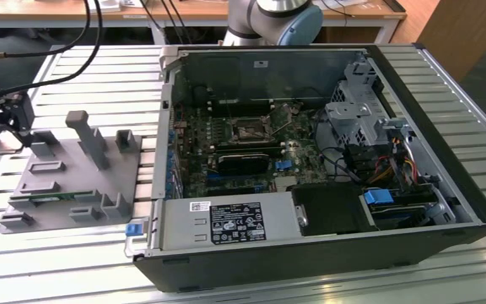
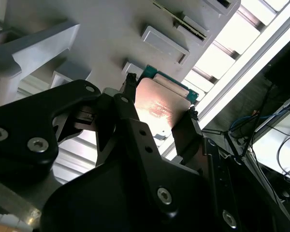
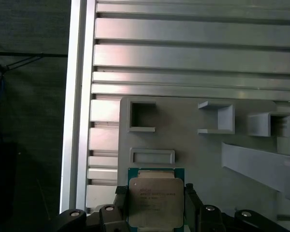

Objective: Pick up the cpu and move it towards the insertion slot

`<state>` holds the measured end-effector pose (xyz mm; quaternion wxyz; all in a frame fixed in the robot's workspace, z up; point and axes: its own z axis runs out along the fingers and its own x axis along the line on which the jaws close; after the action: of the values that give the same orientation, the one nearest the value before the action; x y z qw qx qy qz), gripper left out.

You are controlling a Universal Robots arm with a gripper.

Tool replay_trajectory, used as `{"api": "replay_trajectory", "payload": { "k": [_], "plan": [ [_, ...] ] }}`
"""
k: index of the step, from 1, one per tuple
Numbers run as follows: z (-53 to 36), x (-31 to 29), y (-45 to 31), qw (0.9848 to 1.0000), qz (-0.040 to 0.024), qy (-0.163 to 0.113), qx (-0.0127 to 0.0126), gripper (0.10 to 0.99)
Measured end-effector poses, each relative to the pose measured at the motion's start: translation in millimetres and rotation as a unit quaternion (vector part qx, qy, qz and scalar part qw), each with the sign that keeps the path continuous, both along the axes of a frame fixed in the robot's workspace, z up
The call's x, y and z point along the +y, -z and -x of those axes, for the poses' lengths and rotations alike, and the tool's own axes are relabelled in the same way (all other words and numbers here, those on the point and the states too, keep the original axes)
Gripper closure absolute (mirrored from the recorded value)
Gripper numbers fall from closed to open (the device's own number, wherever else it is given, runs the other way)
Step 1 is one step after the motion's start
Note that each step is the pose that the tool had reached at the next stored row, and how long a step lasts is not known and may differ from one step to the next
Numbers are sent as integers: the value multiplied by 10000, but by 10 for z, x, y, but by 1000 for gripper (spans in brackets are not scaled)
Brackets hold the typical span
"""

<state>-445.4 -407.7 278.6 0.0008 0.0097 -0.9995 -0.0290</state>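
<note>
1. The black two-fingered pincer (image 3: 155,192) is clamped on the cpu (image 3: 156,203), a small flat square chip with a silvery metal top and a green rim. Its fingers press two opposite edges. Being square, the chip has no long axis.
2. In the exterior view the pincer hangs at the picture's 9 o'clock edge, beside the grey plastic fixture (image 1: 66,183). The insertion slot (image 1: 250,131), a small dark square socket in a silvery frame, lies at about 3 o'clock from it, inside the open black computer case (image 1: 268,266).
3. The fixture's tall grey post (image 1: 87,136) and the case's pale side wall (image 1: 165,95) stand between them.
4. The slatted metal table (image 1: 57,266) carries both. Room around the socket looks tight.
</note>
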Motion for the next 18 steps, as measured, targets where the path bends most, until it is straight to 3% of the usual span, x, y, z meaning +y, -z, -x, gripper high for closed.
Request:
{"api": "replay_trajectory", "payload": {
  "k": [18],
  "plan": [
    [0, 0, -159, 10000, 0, 0, 0, 541]
  ]
}}
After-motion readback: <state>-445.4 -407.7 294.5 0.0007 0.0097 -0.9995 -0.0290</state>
